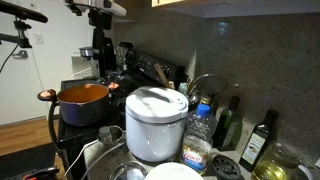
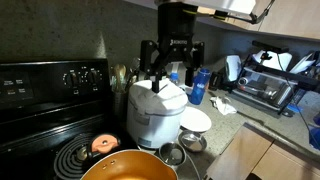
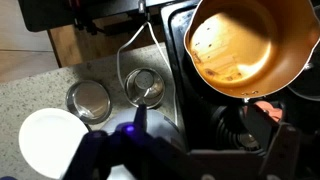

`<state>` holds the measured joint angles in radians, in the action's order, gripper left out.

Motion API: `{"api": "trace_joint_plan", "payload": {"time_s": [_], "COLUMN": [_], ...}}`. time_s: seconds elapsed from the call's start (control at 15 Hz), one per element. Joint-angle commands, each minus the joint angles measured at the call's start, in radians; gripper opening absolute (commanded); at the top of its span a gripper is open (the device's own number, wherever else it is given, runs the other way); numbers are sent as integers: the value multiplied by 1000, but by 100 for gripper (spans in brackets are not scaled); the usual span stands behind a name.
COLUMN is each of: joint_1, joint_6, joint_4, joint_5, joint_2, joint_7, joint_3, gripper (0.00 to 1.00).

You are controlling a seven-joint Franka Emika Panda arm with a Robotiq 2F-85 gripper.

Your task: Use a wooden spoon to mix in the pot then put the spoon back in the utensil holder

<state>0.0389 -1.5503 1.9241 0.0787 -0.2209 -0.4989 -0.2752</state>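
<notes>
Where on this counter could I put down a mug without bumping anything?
Bare speckled counter shows in the wrist view, bordered by the steel cups and the white bowl. Around the white cooker it is crowded with bottles.

Speckled countertop (image 3: 25, 95): white bowl (image 3: 50, 140), two steel cups (image 3: 88, 98), white cooker (image 2: 158, 112); pot (image 3: 245, 45) on adjoining stove (image 2: 45, 125).

Dim kitchen, soft low-res frames all round; white domed cooker (image 1: 155, 120) catches most of the light, black stove (image 2: 40, 95) sunk in shadow. Wrist view blurry, round white plate (image 3: 48, 142) blown out, glare inside wide orange-red pot (image 3: 240, 45)
</notes>
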Motion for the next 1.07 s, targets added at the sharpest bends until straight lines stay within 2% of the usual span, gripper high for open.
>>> {"api": "trace_joint_plan", "payload": {"time_s": [0.0, 0.53, 1.0], "joint_1": [28, 28, 35], "joint_6": [2, 2, 1], "joint_4": [-3, -8, -110], "joint_5": [-5, -4, -50], "joint_2": [3, 13, 178], "joint_7": [-5, 0, 125], "joint_3": [24, 27, 66], "gripper": [100, 100, 100]}}
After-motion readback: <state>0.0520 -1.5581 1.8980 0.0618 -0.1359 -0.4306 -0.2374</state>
